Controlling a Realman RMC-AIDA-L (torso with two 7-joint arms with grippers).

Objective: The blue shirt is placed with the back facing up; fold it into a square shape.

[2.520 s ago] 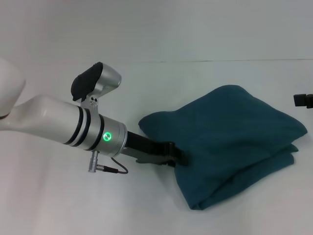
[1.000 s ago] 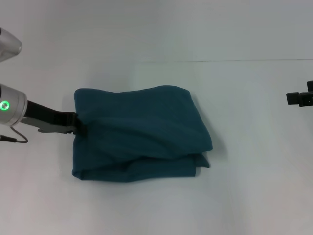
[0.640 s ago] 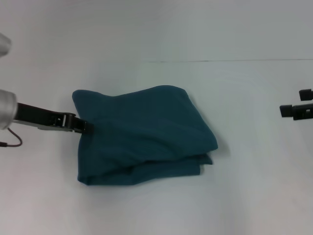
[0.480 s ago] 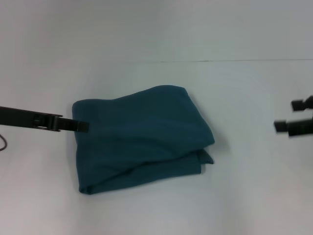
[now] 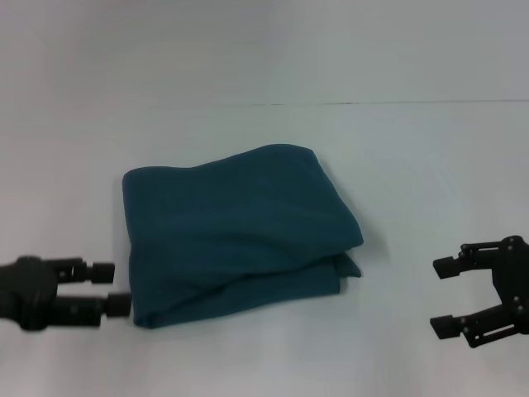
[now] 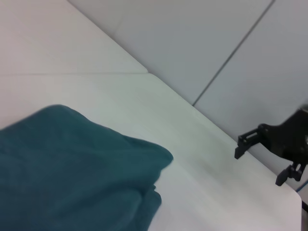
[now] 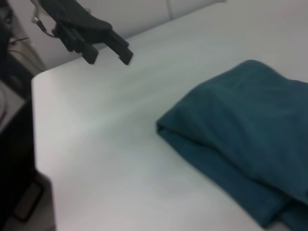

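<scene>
Shirt point(image 5: 235, 231) is sitting mid-table point(image 5: 413, 149), a bit left of centre, folded up into a chunky, roughly square bundle. Dark teal-blue, plain, no lettering showing anywhere I can see. It's stacked in layers: the top layer puffs up and rolls over at the right edge, and a lower layer pokes out underneath along the near side and at the near right corner. Left edge is fairly straight, far edge is a bit wavy, so not a crisp square. Surface has some soft wrinkles but nothing dramatic.

My left gripper point(image 5: 114, 287) is up above the table by the shirt's near left corner, not touching as far as I can tell. Jaws are apart and holding nothing.

My right gripper point(image 5: 442, 296) is over on the right, well apart from the shirt, hovering over bare table. Jaws spread wide, nothing in them either.

From the right wrist view the folded edge looks thick and rounded.
</scene>
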